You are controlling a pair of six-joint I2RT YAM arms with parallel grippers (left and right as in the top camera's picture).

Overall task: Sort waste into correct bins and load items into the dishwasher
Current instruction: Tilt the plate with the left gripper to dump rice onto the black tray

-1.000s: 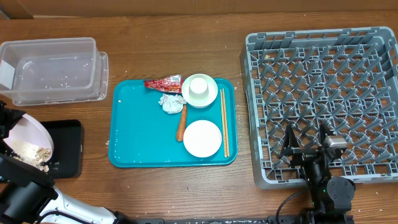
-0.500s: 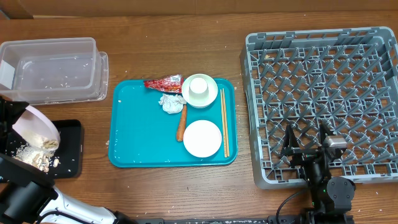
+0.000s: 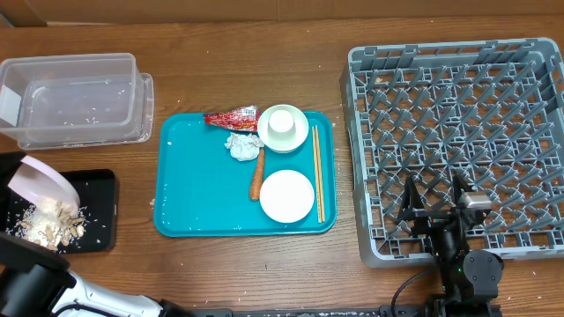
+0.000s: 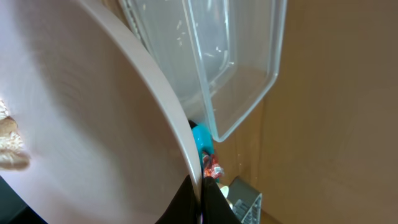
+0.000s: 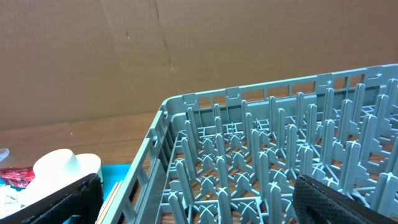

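Overhead view: at the near left of the desk (image 3: 264, 53) the left arm holds the large white plate (image 3: 40, 180) tilted steeply, its low edge down over the left end of the flat black tray (image 3: 101, 207). White and beige food scraps (image 3: 53, 220) lie in a heap on that end of the tray, right under the plate. From the left wrist, the left gripper (image 4: 200, 199) is pinched tight on the plate's rim, and a few beige scraps cling to the plate's face at the left edge. The clear plastic tub (image 3: 79, 60) stands far left, beyond the black tray and apart from it. The teal tray (image 3: 198, 185) lies in the middle of the desk. On it, a red foil wrapper (image 3: 231, 117) lies at the far edge, just left of a white bowl (image 3: 300, 136) with a small white cup (image 3: 282, 121) standing in it. A crumpled tissue (image 3: 241, 145) lies just near of the wrapper, and an orange sausage-like stick (image 3: 257, 174) beside a smaller white plate (image 3: 287, 195). 2 wooden chopsticks (image 3: 318, 172) lie side by side along the tray's right edge. The grey dish rack (image 3: 441, 51) fills the right side. The right gripper (image 3: 434, 189) hangs over the rack's near edge, its 2 fingers spread wide and holding nothing.
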